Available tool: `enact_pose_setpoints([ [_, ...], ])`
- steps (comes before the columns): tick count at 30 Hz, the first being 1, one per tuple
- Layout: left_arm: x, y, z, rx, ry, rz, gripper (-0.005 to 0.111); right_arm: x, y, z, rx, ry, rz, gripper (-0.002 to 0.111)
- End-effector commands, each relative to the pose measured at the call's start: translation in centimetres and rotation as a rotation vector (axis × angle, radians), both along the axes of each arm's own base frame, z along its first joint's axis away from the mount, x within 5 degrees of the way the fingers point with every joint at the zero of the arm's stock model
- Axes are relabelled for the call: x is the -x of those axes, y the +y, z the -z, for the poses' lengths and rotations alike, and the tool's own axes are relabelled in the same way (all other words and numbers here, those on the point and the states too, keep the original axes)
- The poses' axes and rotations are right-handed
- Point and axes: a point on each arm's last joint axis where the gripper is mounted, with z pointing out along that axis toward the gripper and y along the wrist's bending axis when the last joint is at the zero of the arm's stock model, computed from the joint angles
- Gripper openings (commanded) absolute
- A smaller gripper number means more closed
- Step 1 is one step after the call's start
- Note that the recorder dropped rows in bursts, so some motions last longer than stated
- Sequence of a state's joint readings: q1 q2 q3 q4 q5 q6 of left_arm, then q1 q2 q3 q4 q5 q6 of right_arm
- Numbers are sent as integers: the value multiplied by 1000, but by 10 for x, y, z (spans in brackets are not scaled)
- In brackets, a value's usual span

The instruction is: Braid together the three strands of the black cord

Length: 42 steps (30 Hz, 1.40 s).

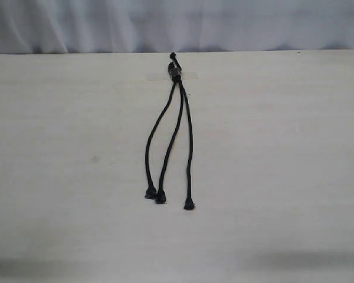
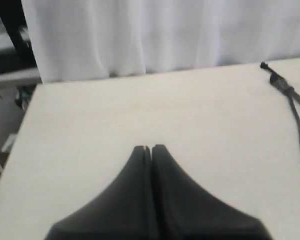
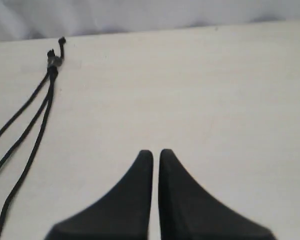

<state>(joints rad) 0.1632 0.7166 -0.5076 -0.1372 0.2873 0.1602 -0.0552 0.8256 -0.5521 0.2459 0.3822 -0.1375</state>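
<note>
The black cord (image 1: pixel 176 72) lies in the middle of the pale table (image 1: pixel 283 165), its knotted head at the far end under a strip of clear tape. Its three strands run side by side toward the near edge, unbraided: left strand (image 1: pixel 148 147), middle strand (image 1: pixel 171 144), right strand (image 1: pixel 190 147), each ending in a small knot. Neither gripper shows in the exterior view. My left gripper (image 2: pixel 151 147) is shut over bare table, the cord's head (image 2: pixel 277 80) well off to one side. The right gripper (image 3: pixel 156 151) holds nothing, its fingers a hair apart, away from the cord's head (image 3: pixel 53 60).
A white curtain (image 1: pixel 165 23) hangs behind the table's far edge. In the left wrist view the table's side edge (image 2: pixel 25 130) shows, with dark clutter (image 2: pixel 5 50) beyond it.
</note>
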Motion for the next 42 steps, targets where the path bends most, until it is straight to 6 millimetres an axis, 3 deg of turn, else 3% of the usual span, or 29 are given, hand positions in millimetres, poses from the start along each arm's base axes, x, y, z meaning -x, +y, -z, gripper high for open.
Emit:
enact_pose_setpoints([
  [1,-22,-1,20,152,165,-13,0,-28,3,30,-175,170,56,4],
  [6,-32,-8,38,280,432,21,0,-50,9,58,-230,371,9,4],
  [9,-40,-8,41,298,545,43,0,-66,27,64,-242,456,-105,4],
  [12,-49,-15,42,295,591,86,0,-82,63,64,-197,486,-250,4],
  [19,-53,-58,51,208,666,231,0,-115,172,80,-30,584,-478,4],
  [23,-53,-63,53,121,668,170,0,-130,225,95,102,599,-512,4],
  [27,-52,-65,53,105,667,159,0,-145,262,116,246,618,-530,9],
  [34,-50,-65,54,102,688,155,0,-162,285,144,291,773,-441,38],
  [40,-51,-65,53,101,685,156,0,-164,287,161,281,811,-396,39],
  [42,-51,-65,53,99,683,157,0,-164,286,165,292,826,-393,34],
])
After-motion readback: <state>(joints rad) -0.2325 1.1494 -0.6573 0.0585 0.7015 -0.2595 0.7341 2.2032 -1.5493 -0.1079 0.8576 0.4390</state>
